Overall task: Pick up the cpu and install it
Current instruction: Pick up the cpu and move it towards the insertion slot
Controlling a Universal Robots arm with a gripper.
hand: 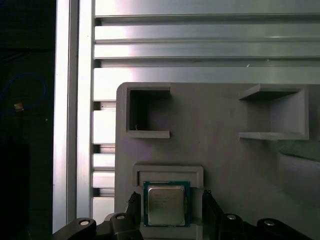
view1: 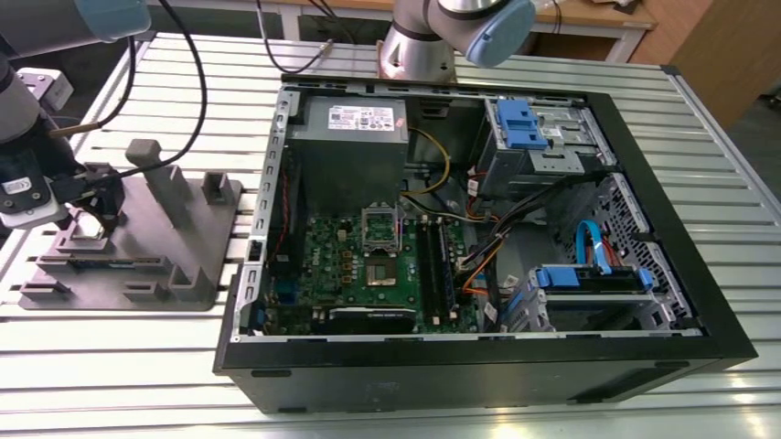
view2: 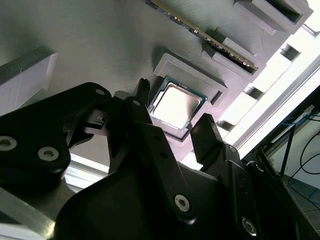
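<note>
The cpu (hand: 166,202) is a small silvery square chip lying flat in a shallow pocket of the grey fixture (view1: 171,256), which sits on the slatted table at the exterior view's left. My gripper (view1: 88,222) hangs just over that pocket. In both wrist views the two black fingers (hand: 206,199) stand either side of the cpu (view2: 176,104) with small gaps, so the gripper (view2: 175,111) is open and straddles the chip. Inside the open computer case, the green motherboard (view1: 354,274) shows its dark socket (view1: 380,270) with the metal frame (view1: 380,222) raised.
The black computer case (view1: 488,366) lies open in the middle of the table, with a power supply (view1: 354,119), blue drive brackets (view1: 518,123) and loose cables (view1: 488,247). Grey posts (view1: 153,169) rise from the fixture beside my gripper. A second arm's base (view1: 427,46) stands behind the case.
</note>
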